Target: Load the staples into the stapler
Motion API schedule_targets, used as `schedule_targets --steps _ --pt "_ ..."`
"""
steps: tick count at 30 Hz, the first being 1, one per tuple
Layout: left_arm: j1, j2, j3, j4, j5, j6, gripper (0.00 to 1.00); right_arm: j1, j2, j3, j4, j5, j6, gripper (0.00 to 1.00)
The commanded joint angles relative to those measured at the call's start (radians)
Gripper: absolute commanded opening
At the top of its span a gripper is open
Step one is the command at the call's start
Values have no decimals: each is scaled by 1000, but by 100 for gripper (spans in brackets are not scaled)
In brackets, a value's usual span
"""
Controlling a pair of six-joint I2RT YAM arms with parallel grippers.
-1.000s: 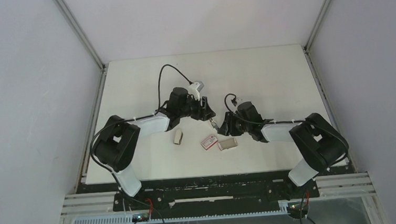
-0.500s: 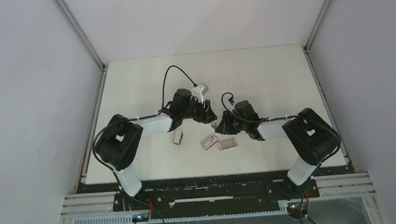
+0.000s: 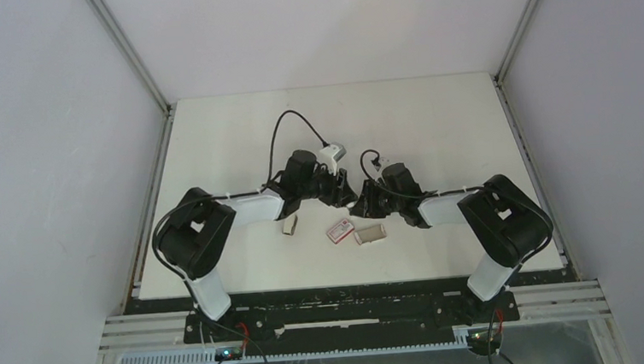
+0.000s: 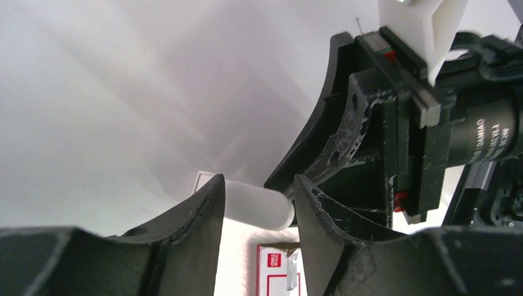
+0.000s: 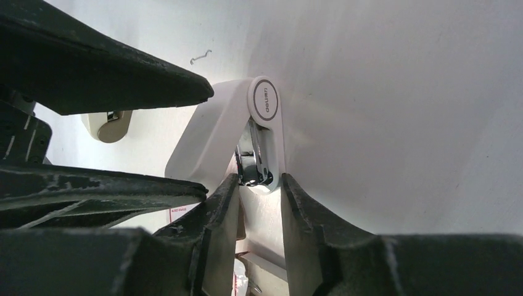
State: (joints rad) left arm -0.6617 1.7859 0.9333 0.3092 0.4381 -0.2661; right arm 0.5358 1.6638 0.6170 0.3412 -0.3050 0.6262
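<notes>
The small white stapler (image 5: 262, 123) is held open in a V, with dark metal inside near the hinge. My right gripper (image 5: 256, 182) is shut on its lower arm. My left gripper (image 4: 256, 188) is part open around the white upper arm (image 4: 256, 206), which is between its fingers. In the top view both grippers meet at mid-table, left (image 3: 345, 194) and right (image 3: 362, 201), with the stapler (image 3: 353, 199) between them. The small beige staples tray (image 3: 371, 233) lies just in front of them; the strips in it cannot be made out.
The red-and-white box sleeve (image 3: 339, 230) lies beside the tray and shows under my left fingers (image 4: 277, 271). A small beige piece (image 3: 288, 226) lies to the left. A loose bent staple (image 5: 200, 57) lies on the table beyond the stapler.
My left gripper has moved right and a little nearer, up against the right gripper and onto the stapler's upper arm. The right gripper has stayed put with the stapler.
</notes>
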Motion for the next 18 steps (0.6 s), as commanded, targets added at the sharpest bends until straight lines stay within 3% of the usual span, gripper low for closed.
schedule_targets --steps 1,11,18 --pt "-19 -79 -61 16 22 28 50 -12 -6 22 -41 32 -52 31" --pt "-6 -164 -74 16 -11 56 55 -69 -307 -41 -284 87 -139 50" --pt "-6 -116 -28 -104 19 302 58 -113 -479 -66 -387 84 -159 57"
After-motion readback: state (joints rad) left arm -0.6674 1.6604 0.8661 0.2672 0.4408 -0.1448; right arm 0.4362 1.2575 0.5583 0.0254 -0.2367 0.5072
